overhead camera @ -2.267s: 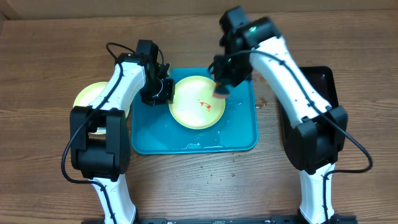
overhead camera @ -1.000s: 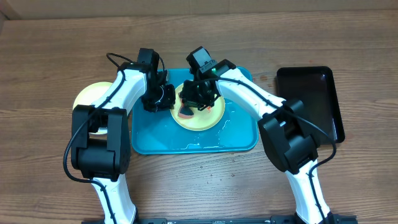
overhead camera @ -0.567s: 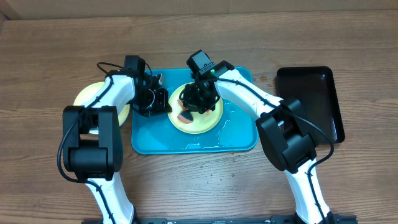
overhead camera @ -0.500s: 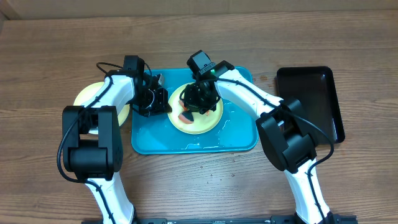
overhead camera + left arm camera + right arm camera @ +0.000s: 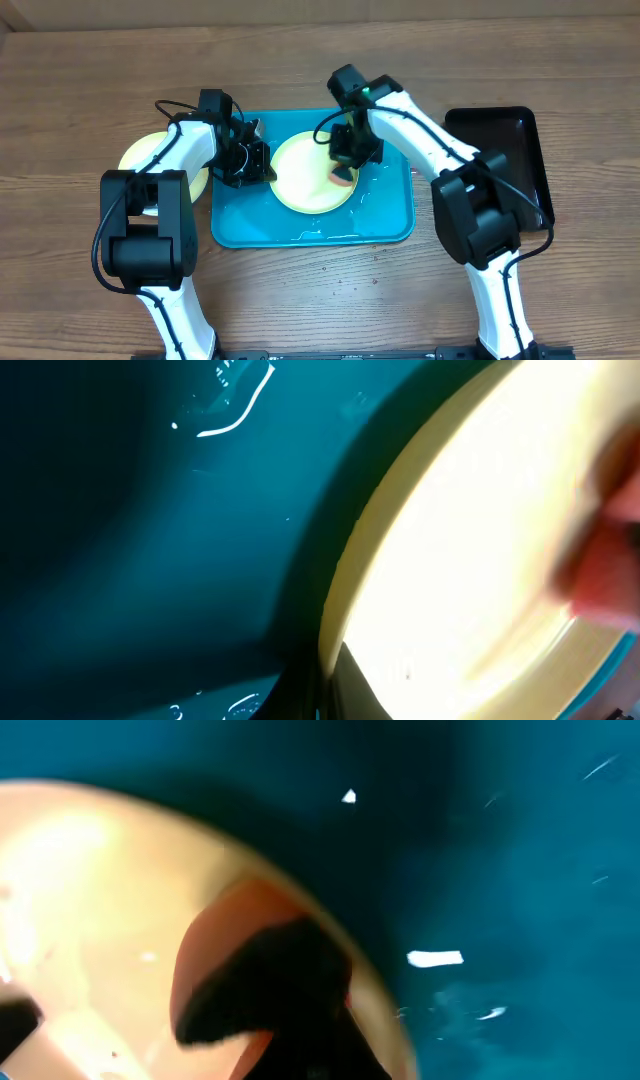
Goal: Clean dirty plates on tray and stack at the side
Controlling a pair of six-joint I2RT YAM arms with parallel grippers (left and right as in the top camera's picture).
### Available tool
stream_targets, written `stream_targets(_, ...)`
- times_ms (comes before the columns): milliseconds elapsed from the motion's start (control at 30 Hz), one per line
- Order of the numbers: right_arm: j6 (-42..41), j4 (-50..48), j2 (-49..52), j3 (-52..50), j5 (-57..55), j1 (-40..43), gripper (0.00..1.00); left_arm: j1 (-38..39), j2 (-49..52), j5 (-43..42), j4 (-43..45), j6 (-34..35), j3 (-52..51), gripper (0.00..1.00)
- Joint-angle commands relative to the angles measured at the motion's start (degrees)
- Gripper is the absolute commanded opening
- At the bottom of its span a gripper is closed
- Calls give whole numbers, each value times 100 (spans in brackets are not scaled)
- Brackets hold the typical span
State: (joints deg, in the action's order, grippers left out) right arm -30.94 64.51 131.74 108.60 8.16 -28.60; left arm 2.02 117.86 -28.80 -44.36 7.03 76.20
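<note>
A pale yellow-green plate point(image 5: 303, 173) lies on the turquoise tray point(image 5: 385, 222). My left gripper point(image 5: 260, 166) is shut on the plate's left rim; in the left wrist view its dark fingers point(image 5: 352, 685) straddle the rim point(image 5: 345, 575). My right gripper point(image 5: 346, 160) is shut on an orange sponge point(image 5: 343, 177) pressed on the plate's right edge. In the right wrist view the sponge point(image 5: 225, 935) sits under a dark finger on the plate point(image 5: 80, 890). No red smear shows on the plate. A second yellow-green plate point(image 5: 137, 158) lies on the table to the left. The light blue plate is not in view.
A black tray point(image 5: 512, 150) stands at the right, beside the turquoise tray. Water streaks point(image 5: 322, 235) lie on the turquoise tray's floor near its front rim. The wooden table point(image 5: 80, 270) surrounds it all.
My right gripper has swept the sponge from the plate's left-middle to its right edge. The red smear seen earlier no longer shows. The left gripper has stayed on the rim.
</note>
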Motion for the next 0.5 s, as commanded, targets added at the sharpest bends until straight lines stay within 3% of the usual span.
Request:
stream_targets(0, 533, -20, 17, 310, -452, 11, 4, -94, -85, 192, -22, -125, -72, 4)
stream_targets(467, 841, -1027, 50, -310, 190, -664, 4, -92, -85, 57, -72, -125, -72, 4)
